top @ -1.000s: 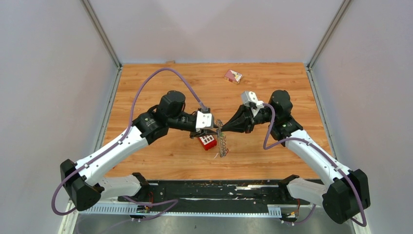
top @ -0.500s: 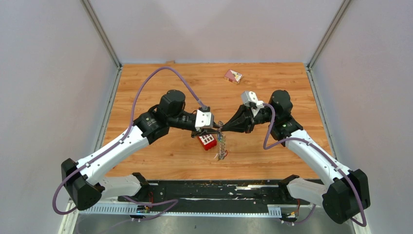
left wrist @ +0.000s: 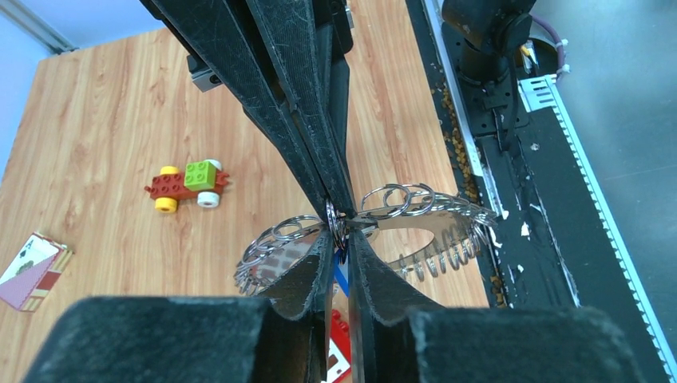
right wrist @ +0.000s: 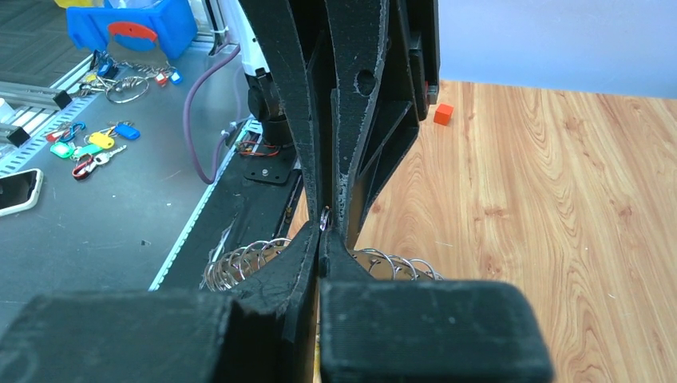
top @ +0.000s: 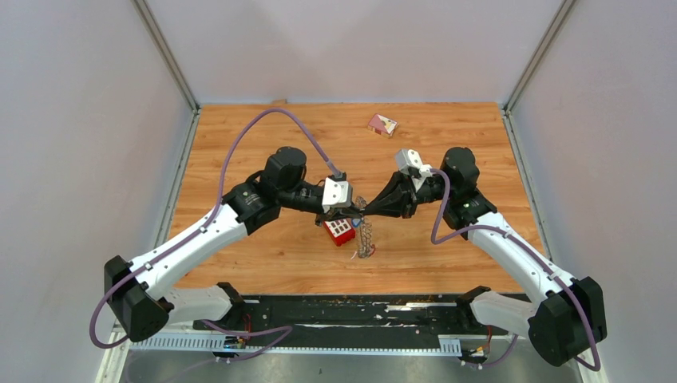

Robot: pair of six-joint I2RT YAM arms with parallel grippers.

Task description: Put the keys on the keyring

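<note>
The keyring [top: 366, 235], a flat grey plate rimmed with small split rings, hangs in the air above the table's middle, between the two grippers. It shows in the left wrist view [left wrist: 447, 219] and the right wrist view [right wrist: 239, 262]. My left gripper [top: 356, 211] is shut on a small ring at the keyring's rim [left wrist: 338, 233]. A key's blue tag [left wrist: 342, 279] hangs between its fingers. My right gripper [top: 364, 209] meets it tip to tip and is shut on the keyring's rim [right wrist: 322, 230]. Other keys are not visible on the table.
A red studded brick [top: 341, 231] lies under the left gripper. A stacked toy block car [left wrist: 188, 182] and a card [top: 382, 124] lie farther back. An orange cube [right wrist: 444, 113] is on the wood. Tagged keys [right wrist: 88, 148] and a phone [right wrist: 16, 191] lie off the table.
My left arm has barely moved. The hanging keyring has swung slightly. My left gripper has closed and my right gripper stays shut at the same meeting point.
</note>
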